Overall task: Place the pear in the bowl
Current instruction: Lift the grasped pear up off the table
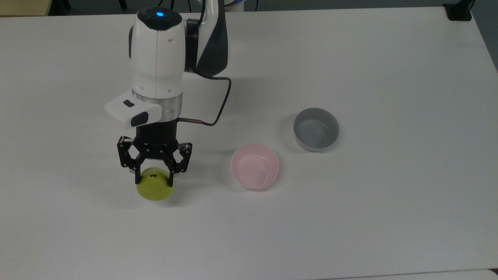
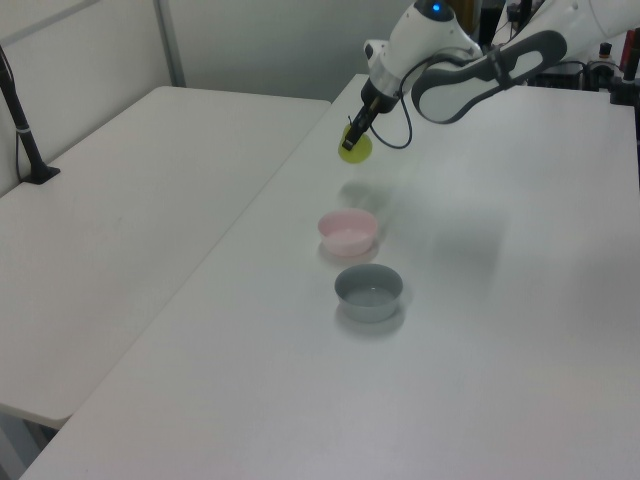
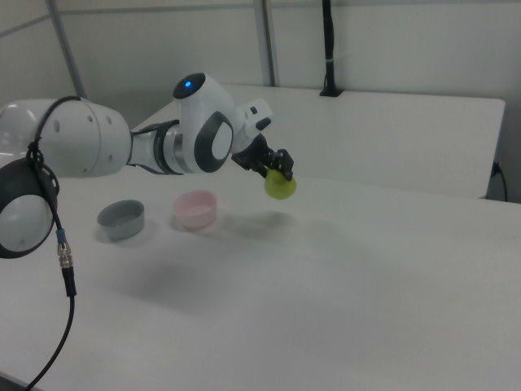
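There is one pear (image 1: pixel 155 189) here, two bowls and one arm. The pear is small, round and yellow-green with a smooth skin and a dark stem spot on top. The jaws are closed on it from both sides, and it hangs clear of the white surface (image 1: pixel 350 217); in the left view and the right view its shadow lies on the surface below it.

The pink bowl (image 1: pixel 255 166) is round, shallow and plain inside, with a smooth matte look. It sits on the surface to the top view's right of the jaws, near but apart from them. The grey bowl (image 1: pixel 316 129) is round and deeper, with straighter walls, and stands farther off on the same side, beyond the pink one. Both bowls have nothing in them.

The arm (image 1: pixel 157 58) is glossy white with dark joints and a blue light on its top. Its last link points down at a slant to the surface, the black jaws at its lower end, and a thin dark cable (image 1: pixel 218 109) loops from its side.
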